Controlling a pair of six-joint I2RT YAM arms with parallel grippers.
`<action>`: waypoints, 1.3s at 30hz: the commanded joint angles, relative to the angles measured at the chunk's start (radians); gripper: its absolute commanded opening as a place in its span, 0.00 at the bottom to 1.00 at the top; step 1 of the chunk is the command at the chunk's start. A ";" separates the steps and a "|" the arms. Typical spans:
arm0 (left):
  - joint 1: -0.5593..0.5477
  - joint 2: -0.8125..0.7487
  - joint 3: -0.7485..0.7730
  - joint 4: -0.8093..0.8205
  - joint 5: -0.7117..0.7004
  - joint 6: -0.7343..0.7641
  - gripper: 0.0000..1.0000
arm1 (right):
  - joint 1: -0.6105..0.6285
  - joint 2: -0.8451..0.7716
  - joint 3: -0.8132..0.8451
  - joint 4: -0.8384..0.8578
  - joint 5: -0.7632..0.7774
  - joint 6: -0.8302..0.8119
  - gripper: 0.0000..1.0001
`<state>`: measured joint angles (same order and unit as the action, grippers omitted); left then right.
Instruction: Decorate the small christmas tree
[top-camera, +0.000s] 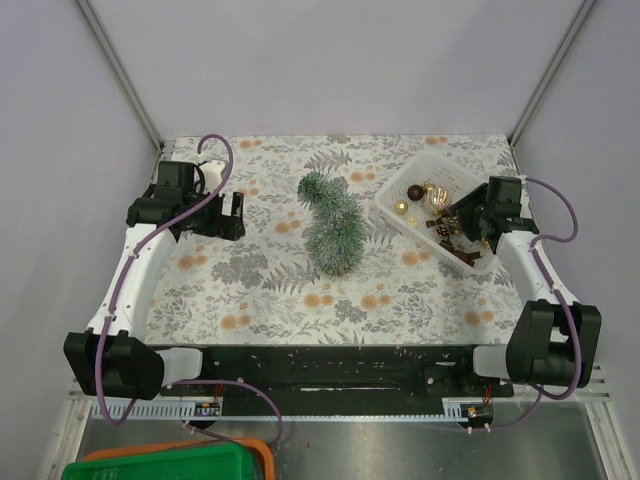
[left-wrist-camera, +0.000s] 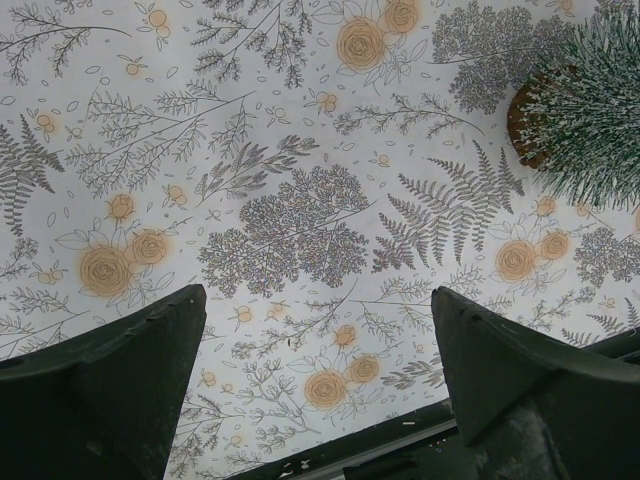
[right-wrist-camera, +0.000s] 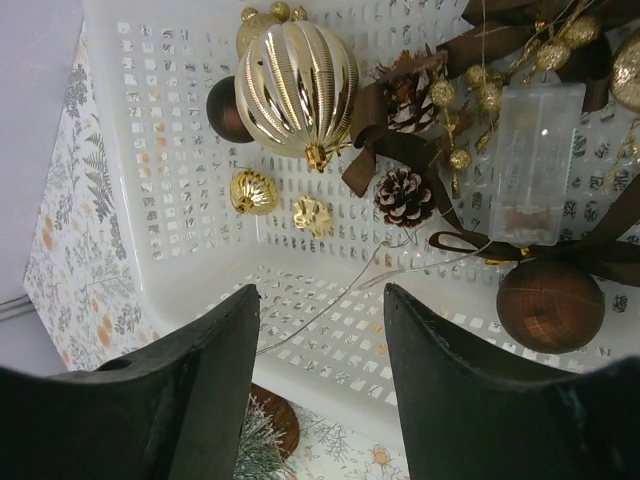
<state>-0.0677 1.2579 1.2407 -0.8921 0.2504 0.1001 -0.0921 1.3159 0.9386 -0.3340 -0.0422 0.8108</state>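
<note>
The small christmas tree (top-camera: 332, 225), its dark green bristles frosted white and its wooden base (left-wrist-camera: 522, 118) round, stands upright mid-tabletop (top-camera: 260, 300). Its narrower top leans toward 11 o'clock. The left end effector (left-wrist-camera: 317, 292) hangs released at its 9 o'clock. The right end effector (right-wrist-camera: 320, 290), also released, hovers over the white basket (right-wrist-camera: 150, 150) at 3 o'clock.

frosted bristly tree (top-camera: 333, 225), white plastic basket (top-camera: 452, 172)

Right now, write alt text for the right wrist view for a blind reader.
A white perforated basket holds a ribbed gold bauble, brown baubles, pine cones, ribbon and a clear plastic box. The right fingers hover open and empty above it.
</note>
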 joint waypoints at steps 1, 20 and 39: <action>0.003 -0.046 -0.007 0.025 0.000 0.009 0.99 | 0.000 0.023 0.000 0.067 -0.035 0.067 0.60; 0.003 -0.052 -0.012 0.024 -0.016 0.010 0.99 | 0.000 0.020 -0.011 0.178 -0.022 0.123 0.00; 0.003 -0.091 0.106 -0.053 0.016 0.004 0.99 | 0.049 -0.004 0.669 0.049 -0.148 -0.044 0.00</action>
<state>-0.0677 1.2179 1.2701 -0.9371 0.2501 0.1009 -0.0639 1.3029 1.4639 -0.2626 -0.1043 0.8078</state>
